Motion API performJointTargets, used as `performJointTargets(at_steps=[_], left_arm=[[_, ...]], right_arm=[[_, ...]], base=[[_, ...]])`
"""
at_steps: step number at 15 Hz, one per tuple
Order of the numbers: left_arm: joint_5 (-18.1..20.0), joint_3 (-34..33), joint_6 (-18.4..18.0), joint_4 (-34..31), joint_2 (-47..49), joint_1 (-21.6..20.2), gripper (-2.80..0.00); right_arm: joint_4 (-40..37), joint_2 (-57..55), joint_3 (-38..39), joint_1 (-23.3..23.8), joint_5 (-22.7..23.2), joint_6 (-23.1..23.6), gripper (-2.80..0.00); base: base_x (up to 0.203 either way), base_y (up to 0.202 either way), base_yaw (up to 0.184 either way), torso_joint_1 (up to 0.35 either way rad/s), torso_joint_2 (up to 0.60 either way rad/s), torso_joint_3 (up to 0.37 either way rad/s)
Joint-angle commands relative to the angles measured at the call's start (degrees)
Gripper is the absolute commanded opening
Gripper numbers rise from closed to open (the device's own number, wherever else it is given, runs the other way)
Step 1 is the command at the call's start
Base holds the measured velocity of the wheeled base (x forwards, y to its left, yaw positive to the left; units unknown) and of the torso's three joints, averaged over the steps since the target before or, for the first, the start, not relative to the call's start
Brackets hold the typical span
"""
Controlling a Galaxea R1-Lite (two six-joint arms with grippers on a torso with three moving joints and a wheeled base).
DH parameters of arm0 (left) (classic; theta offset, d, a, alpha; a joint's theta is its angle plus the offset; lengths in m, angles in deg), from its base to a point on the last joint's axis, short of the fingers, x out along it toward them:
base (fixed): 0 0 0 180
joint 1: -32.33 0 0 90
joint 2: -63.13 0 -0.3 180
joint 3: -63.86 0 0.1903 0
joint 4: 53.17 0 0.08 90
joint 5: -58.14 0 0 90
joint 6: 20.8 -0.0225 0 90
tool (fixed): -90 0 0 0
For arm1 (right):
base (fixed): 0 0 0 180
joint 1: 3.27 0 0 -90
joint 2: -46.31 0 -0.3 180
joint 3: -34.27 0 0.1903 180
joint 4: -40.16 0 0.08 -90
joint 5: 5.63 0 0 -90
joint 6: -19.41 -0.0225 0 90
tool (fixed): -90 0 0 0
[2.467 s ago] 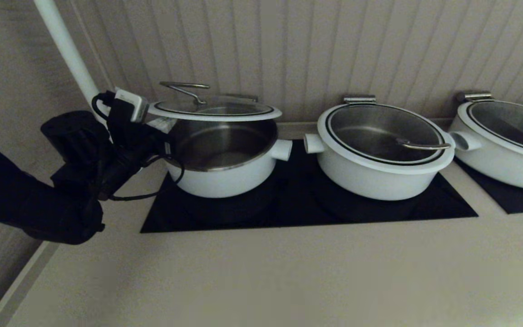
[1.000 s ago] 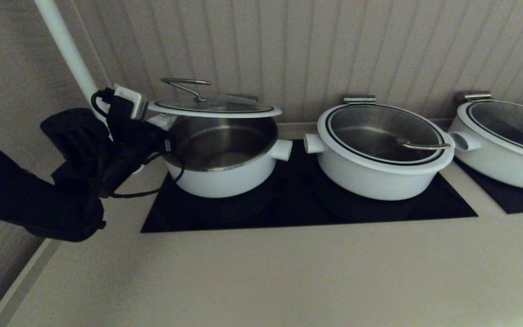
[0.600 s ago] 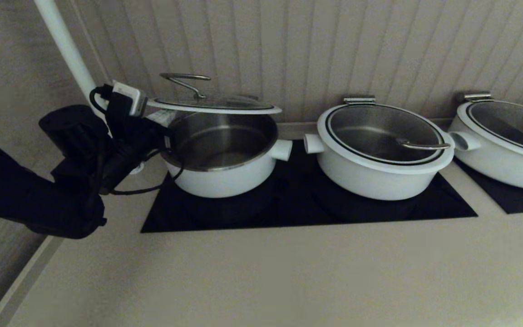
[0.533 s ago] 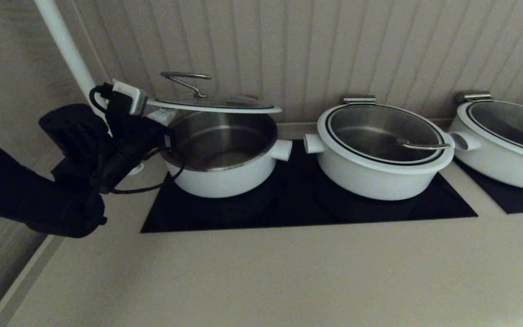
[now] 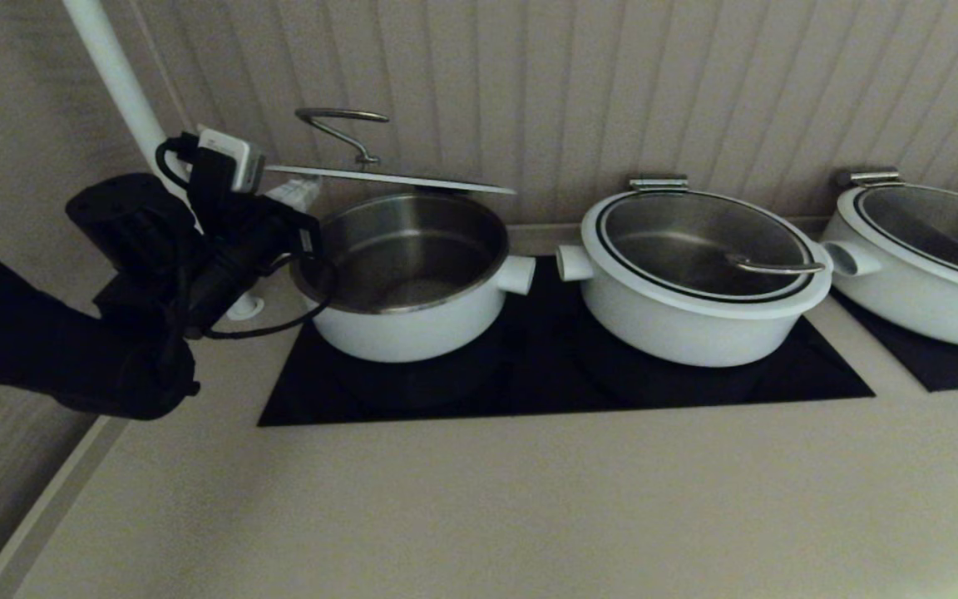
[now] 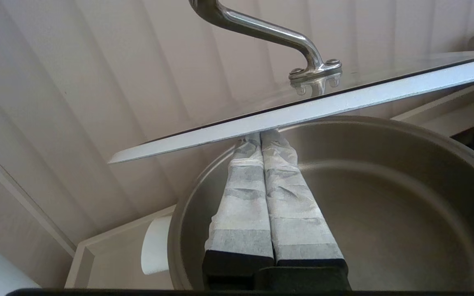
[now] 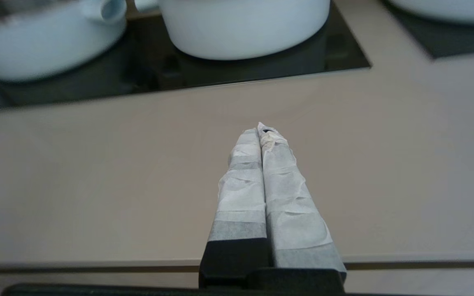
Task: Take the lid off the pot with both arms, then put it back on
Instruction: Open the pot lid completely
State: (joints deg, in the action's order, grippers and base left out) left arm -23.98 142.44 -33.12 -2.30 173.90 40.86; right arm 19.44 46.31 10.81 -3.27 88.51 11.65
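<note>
The pot (image 5: 408, 287) stands on the left of the black cooktop, its steel inside showing. The lid (image 5: 387, 177) hangs above it, seen nearly edge-on, left side raised, its wire handle (image 5: 342, 123) on top. My left gripper (image 5: 300, 193) is shut, and its fingertips rest against the underside of the lid's left rim. In the left wrist view the gripper (image 6: 261, 137) touches the white rim (image 6: 303, 111) from below, above the pot's inside (image 6: 385, 197). My right gripper (image 7: 261, 129) is shut and empty over the bare counter, out of the head view.
Two like white pots with lids on stand to the right, one in the middle (image 5: 699, 287) and one at the far right (image 5: 928, 258). A black cooktop (image 5: 562, 378) lies under them. A white pole (image 5: 125, 91) rises behind my left arm. The panelled wall is close behind.
My left gripper has moved up, and the lid's left side has risen with it, from lying low over the pot to tilting well above the rim.
</note>
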Motion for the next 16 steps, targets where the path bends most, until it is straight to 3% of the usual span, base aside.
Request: performJointTargets(at_steps=[1,5,7,8,11,16], left_arm=[[0.04,0.08,-0.07,0.47,-0.03,-0.01,-2.80],[0.12,1.90,-0.06,0.37,0.10,-0.01,-2.80],[0.12,2.71,0.02,0.21,0.56,-0.01,-2.80],[0.20,2.88,0.02,0.13,0.67,-0.01,-2.80],[0.21,4.47,0.02,0.12,1.41,-0.01,-2.80],[0.21,4.56,0.37,0.29,1.88,-0.01,-2.80]], right_arm=[[0.16,-0.09,0.10,0.00,0.07,2.81,-2.80],[-0.83,-0.09,0.08,0.00,-2.72,13.83,-2.80],[-1.83,-0.09,0.10,0.00,-0.08,20.42,-2.80],[-2.23,-0.09,0.10,0.00,0.09,19.53,-2.80],[-2.48,-0.09,0.10,0.00,-2.62,9.88,-2.80],[-2.47,-0.09,0.10,0.00,-2.73,9.78,-2.80]], base=[[0.000,0.000,0.000,0.000,0.00,0.000],[0.000,0.000,0.000,0.000,0.00,0.000],[0.000,0.000,0.000,0.000,0.00,0.000],[0.000,0.000,0.000,0.000,0.00,0.000],[0.000,0.000,0.000,0.000,0.00,0.000],[0.000,0.000,0.000,0.000,0.00,0.000]])
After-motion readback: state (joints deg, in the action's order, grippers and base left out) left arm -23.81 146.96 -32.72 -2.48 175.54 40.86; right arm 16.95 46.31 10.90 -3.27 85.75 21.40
